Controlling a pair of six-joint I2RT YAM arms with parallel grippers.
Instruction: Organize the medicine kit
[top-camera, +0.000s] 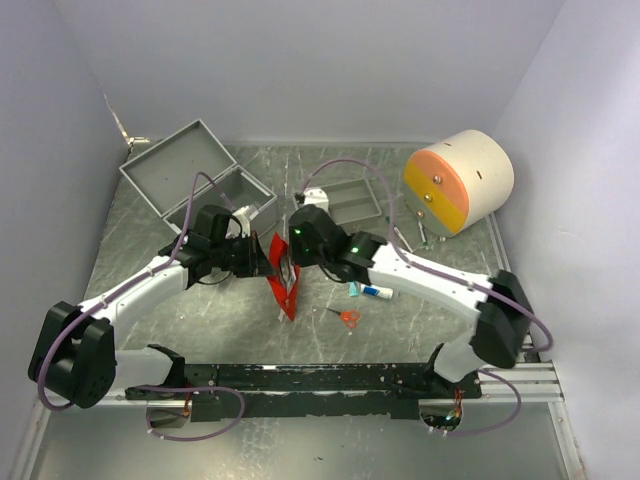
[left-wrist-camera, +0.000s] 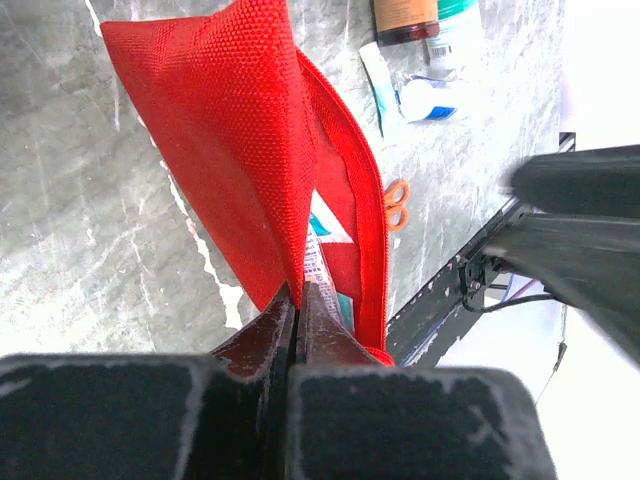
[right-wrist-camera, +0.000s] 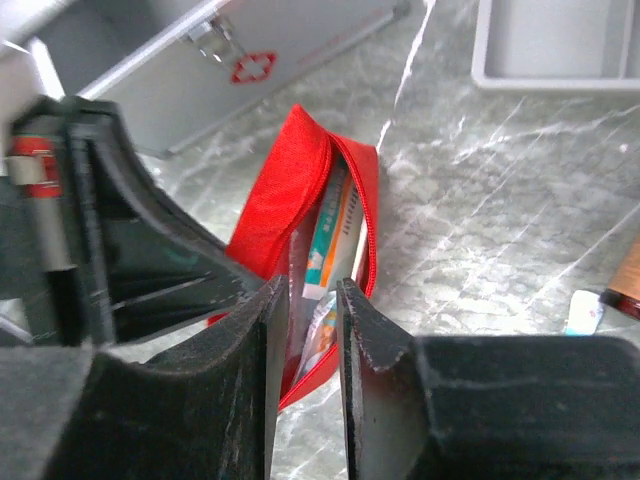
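The red pouch (top-camera: 283, 278) stands unzipped on the table's middle. My left gripper (top-camera: 268, 258) is shut on its rim; the left wrist view shows the pads (left-wrist-camera: 272, 322) pinching the red fabric (left-wrist-camera: 230, 130). My right gripper (top-camera: 296, 250) hovers over the pouch's mouth (right-wrist-camera: 300, 180), jaws a little apart. Packets (right-wrist-camera: 335, 235) stand inside the pouch, and a sachet shows between my right fingers (right-wrist-camera: 275, 330) without being clamped. The grey first-aid case (top-camera: 195, 170) lies open at the back left.
A grey tray (top-camera: 345, 200) lies behind the pouch. A cream and orange drum (top-camera: 458, 182) lies at the back right. Orange scissors (top-camera: 347, 317), a white tube (top-camera: 375, 291) and a brown bottle (left-wrist-camera: 405, 20) lie right of the pouch.
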